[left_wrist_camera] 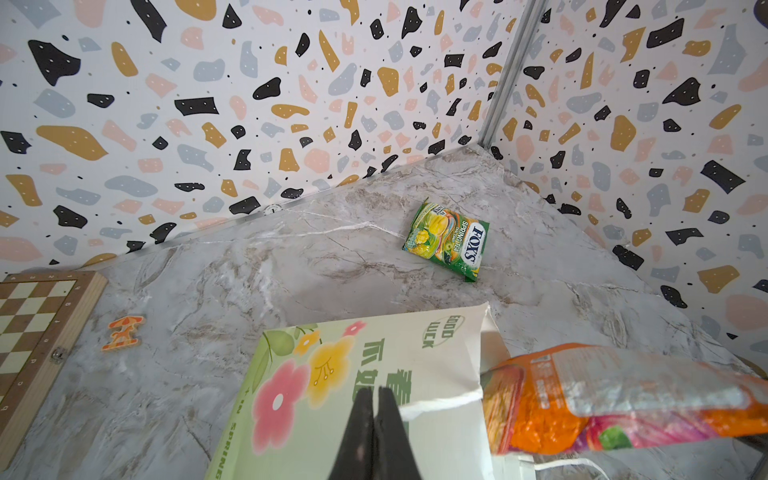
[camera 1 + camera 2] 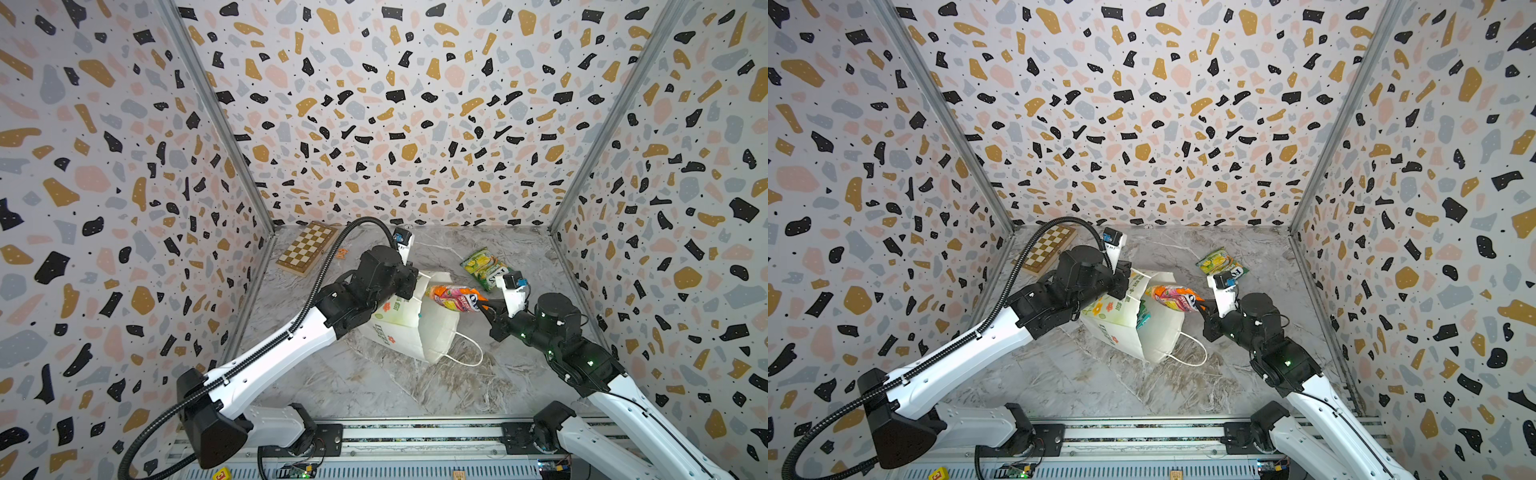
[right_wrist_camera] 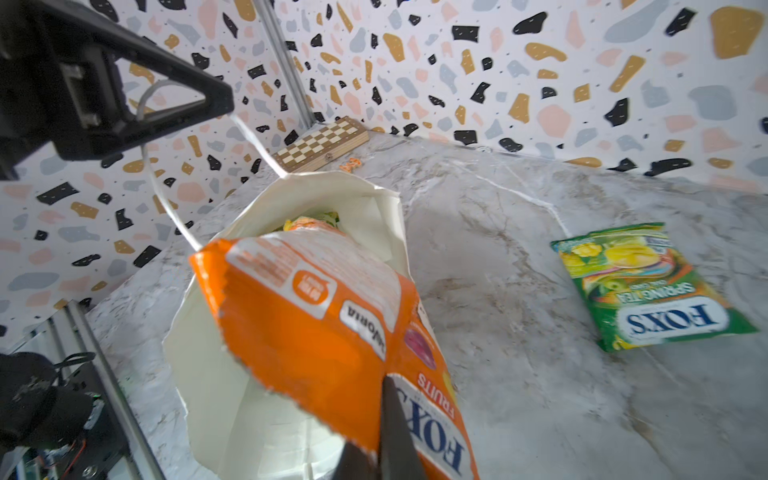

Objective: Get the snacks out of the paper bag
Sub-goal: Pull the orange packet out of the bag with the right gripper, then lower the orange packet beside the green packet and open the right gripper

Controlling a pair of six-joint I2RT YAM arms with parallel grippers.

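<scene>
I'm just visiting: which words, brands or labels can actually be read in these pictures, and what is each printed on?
"FOX'S": flat glossy green-yellow candy packet.
"SPRING TEA": the same green-yellow packet.
"FOX", last letters cut off: glossy orange-pink candy packet.
"FRUITS": the same orange-pink packet.
"GOOD LUCK": white flowered paper gift bag.
Green Chinese characters on the bag: partly hidden.
Orange-pink packet's fine print and the wooden chessboard edge marks: too small or blurred.

paper bag (image 2: pixel 399 332): 1, cord pinched in the left gripper (image 1: pixel 376 399) | packets in sight: 3 | orange-pink packet (image 2: pixel 451 296): 1, clamped in the right gripper (image 2: pixel 480 305) | green packet (image 2: pixel 482 266): 1, lying just beyond that gripper | teal packet (image 2: pixel 1143 321): 1, inside the bag below it, maybe more, can't tell | chessboard (image 2: pixel 307 248): 1 | orange scrap (image 1: pixel 122 332): 1
</scene>
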